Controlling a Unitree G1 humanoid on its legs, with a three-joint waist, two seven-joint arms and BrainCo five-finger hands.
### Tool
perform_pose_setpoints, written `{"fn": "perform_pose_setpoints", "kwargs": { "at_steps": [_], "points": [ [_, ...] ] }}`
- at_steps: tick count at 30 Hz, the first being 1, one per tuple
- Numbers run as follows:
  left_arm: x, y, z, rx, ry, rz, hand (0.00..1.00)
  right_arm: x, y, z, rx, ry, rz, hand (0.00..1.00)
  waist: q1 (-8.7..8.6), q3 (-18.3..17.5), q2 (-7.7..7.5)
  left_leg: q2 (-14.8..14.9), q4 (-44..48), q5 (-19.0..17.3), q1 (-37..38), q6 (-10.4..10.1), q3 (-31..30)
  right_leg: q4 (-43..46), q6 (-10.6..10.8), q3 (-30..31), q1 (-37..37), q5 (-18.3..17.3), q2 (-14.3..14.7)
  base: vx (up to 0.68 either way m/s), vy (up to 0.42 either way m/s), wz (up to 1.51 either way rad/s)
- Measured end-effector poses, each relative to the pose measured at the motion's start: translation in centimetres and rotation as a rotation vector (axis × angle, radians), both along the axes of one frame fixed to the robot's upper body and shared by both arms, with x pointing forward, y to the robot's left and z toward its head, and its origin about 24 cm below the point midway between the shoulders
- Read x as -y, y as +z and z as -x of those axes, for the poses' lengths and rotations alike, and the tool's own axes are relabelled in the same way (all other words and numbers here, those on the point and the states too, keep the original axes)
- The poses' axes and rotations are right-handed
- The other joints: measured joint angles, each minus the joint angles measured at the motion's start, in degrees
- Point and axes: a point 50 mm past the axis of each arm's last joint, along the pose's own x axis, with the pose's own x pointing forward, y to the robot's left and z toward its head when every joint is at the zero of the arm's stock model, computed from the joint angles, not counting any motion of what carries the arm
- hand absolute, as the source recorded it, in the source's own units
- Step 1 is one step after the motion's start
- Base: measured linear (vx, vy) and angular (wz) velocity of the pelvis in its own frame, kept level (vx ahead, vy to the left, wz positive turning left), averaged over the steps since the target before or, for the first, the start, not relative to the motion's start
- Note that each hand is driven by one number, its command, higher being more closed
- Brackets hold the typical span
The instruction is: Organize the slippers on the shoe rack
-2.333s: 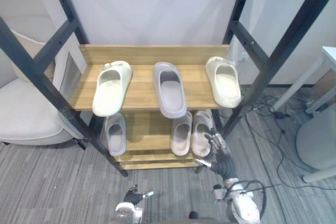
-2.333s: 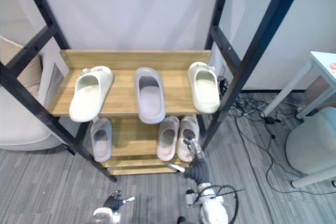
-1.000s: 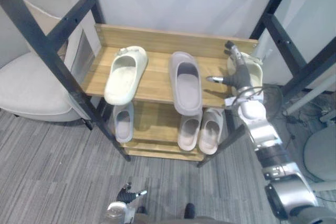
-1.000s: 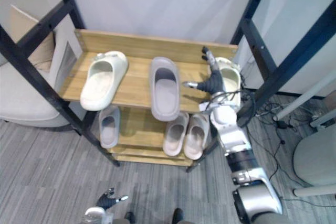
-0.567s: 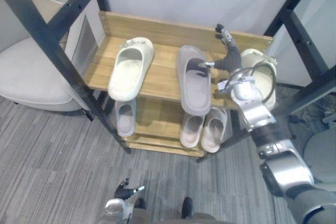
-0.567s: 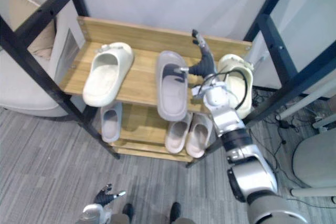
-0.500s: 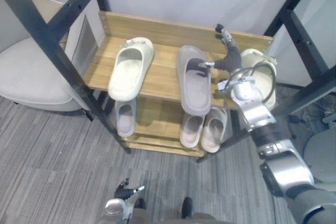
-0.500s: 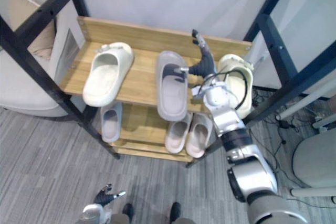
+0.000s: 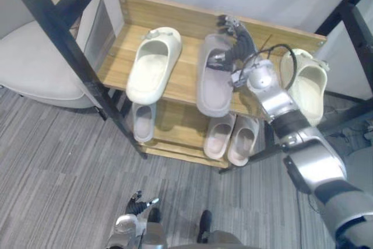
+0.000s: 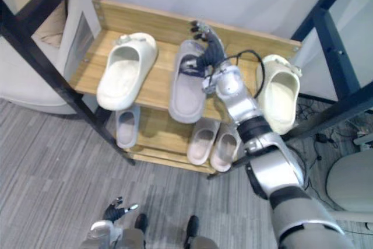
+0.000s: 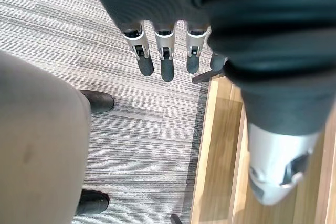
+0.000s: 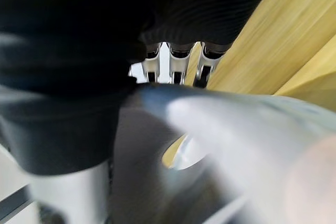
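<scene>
The wooden shoe rack (image 9: 185, 77) carries three slippers on its top shelf: a cream slipper (image 9: 152, 65) on the left, a grey slipper (image 9: 213, 86) in the middle and a cream slipper (image 9: 306, 86) on the right. My right hand (image 9: 234, 44) rests on the grey slipper's far end, fingers curled over the strap and thumb at its opening. The right wrist view has that grey slipper (image 12: 210, 129) close under the fingers (image 12: 173, 59). On the lower shelf lie a grey slipper (image 9: 143, 122) and two pale pink slippers (image 9: 220, 135). My left hand (image 9: 137, 205) hangs low over the carpet, its fingers (image 11: 165, 61) straight.
Black metal posts (image 9: 64, 45) frame the rack on both sides. A cream armchair (image 9: 35, 77) stands to the left of it. A white wall backs the rack. Grey carpet (image 9: 70, 173) lies in front.
My right hand has moved left from the gap beside the right cream slipper onto the grey slipper and closed on its strap. The camera has shifted too.
</scene>
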Motion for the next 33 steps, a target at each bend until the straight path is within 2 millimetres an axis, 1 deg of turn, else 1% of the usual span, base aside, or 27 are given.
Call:
{"fn": "perform_pose_setpoints", "kwargs": {
  "at_steps": [5, 9, 13, 14, 18, 20, 23, 24, 26, 27, 29, 31, 32, 33],
  "points": [
    [0.0, 0.0, -0.1, 0.001, 0.002, -0.001, 0.0, -0.2, 1.2, -0.2, 0.017, 0.007, -0.011, 1.0, 0.07, 0.0, 0.0, 0.02, 0.42, 0.0, -0.46, 0.0, -0.46, 0.09, 0.01, -0.32, -0.11, -0.16, 0.0, -0.01, -0.001, 0.04],
    [0.0, 0.0, -0.1, 0.001, 0.002, -0.002, 0.0, -0.2, 0.9, 0.0, 0.015, 0.021, -0.035, 1.0, 0.05, 0.0, 0.0, 0.01, 0.4, 0.0, -0.23, -0.01, -0.32, 0.27, 0.01, -0.26, -0.08, -0.16, -0.02, 0.0, 0.002, -0.01],
    [-0.1, 0.0, 0.1, -0.004, 0.007, -0.002, 0.0, -0.4, -0.4, 1.4, 0.036, 0.075, -0.043, 1.0, -0.16, -0.02, -0.03, -0.04, 0.23, 0.0, 1.11, -0.01, -0.04, 2.04, -0.09, 0.07, 0.2, -1.15, -0.22, 0.0, 0.009, -0.03],
    [-0.1, -0.1, 0.2, -0.004, 0.007, -0.002, 0.0, -0.2, -0.8, 1.8, 0.043, 0.085, -0.052, 1.0, -0.29, -0.04, -0.06, -0.06, 0.16, 0.0, 1.31, -0.01, 0.04, 2.23, -0.04, 0.15, 0.23, -1.21, -0.26, 0.0, 0.0, 0.0],
    [-0.1, -0.1, 0.2, -0.006, 0.008, -0.002, 0.0, 0.8, -1.2, 2.9, 0.073, 0.086, -0.114, 1.0, -0.49, -0.08, -0.11, -0.23, 0.14, 0.0, 1.43, -0.01, 0.22, 2.25, -0.02, 0.32, 0.24, -1.22, -0.44, -0.02, 0.007, -0.01],
    [-0.1, -0.1, 0.3, -0.009, 0.008, -0.002, 0.0, 1.3, -1.3, 3.5, 0.089, 0.083, -0.138, 1.0, -0.87, -0.21, -0.18, -0.29, 0.15, 0.0, 1.48, -0.01, 0.27, 2.25, -0.01, 0.38, 0.26, -1.22, -0.49, -0.03, 0.008, -0.02],
    [-0.2, -0.2, 0.8, -0.022, 0.0, -0.009, 0.0, 1.8, -2.4, 5.0, 0.105, 0.09, -0.171, 1.0, -1.74, -1.03, -0.27, -0.29, 0.18, 0.01, 1.56, -0.03, 0.33, 2.23, -0.01, 0.43, 0.33, -1.21, -0.5, 0.0, 0.0, 0.0],
    [-0.2, -0.3, 0.8, -0.023, -0.003, -0.011, 0.0, 1.8, -2.6, 5.2, 0.106, 0.091, -0.176, 1.0, -1.8, -1.17, -0.25, -0.3, 0.19, 0.01, 1.59, -0.03, 0.34, 2.23, -0.01, 0.45, 0.35, -1.21, -0.5, 0.0, 0.0, 0.0],
    [-0.3, -0.5, 1.4, -0.038, -0.006, -0.014, 0.0, 2.0, -3.6, 6.4, 0.102, 0.105, -0.192, 1.0, -2.85, -2.21, -0.17, -0.29, 0.27, 0.03, 1.64, 0.0, 0.37, 2.18, -0.01, 0.51, 0.42, -1.21, -0.52, 0.0, 0.0, 0.0],
    [-0.3, -0.5, 1.4, -0.04, -0.007, -0.015, 0.0, 2.0, -3.7, 6.5, 0.104, 0.107, -0.194, 1.0, -2.95, -2.27, -0.15, -0.29, 0.3, 0.03, 1.65, 0.0, 0.37, 2.18, -0.01, 0.51, 0.45, -1.21, -0.52, 0.0, 0.0, 0.0],
    [-0.2, -0.6, 1.7, -0.052, -0.02, -0.02, 0.0, 1.7, -4.2, 8.3, 0.125, 0.148, -0.218, 1.0, -3.31, -2.78, 0.12, -0.23, 0.4, 0.03, 2.41, 0.0, 0.4, 2.14, 0.06, 0.62, 1.2, -1.27, -0.5, -0.03, 0.001, -0.04],
    [-0.1, -0.7, 1.9, -0.065, -0.02, -0.018, 0.0, 1.4, -4.4, 9.1, 0.134, 0.174, -0.229, 1.0, -3.44, -3.43, 0.34, -0.23, 0.4, 0.03, 2.42, 0.0, 0.4, 2.19, 0.11, 0.66, 1.19, -1.37, -0.5, -0.02, -0.001, 0.0],
    [0.0, -0.9, 2.1, -0.073, -0.019, -0.014, 0.0, 1.3, -4.5, 10.1, 0.152, 0.209, -0.24, 1.0, -3.51, -3.91, 0.85, -0.23, 0.41, 0.09, 2.43, 0.09, 0.33, 2.37, 0.14, 0.65, 1.17, -1.39, -0.52, -0.04, -0.001, 0.02],
    [0.0, -0.9, 2.1, -0.075, -0.018, -0.014, 0.0, 1.3, -4.5, 10.3, 0.153, 0.213, -0.243, 1.0, -3.51, -3.98, 0.91, -0.24, 0.41, 0.12, 2.45, 0.14, 0.32, 2.41, 0.14, 0.65, 1.17, -1.4, -0.53, -0.06, -0.001, 0.03]
  ]
}}
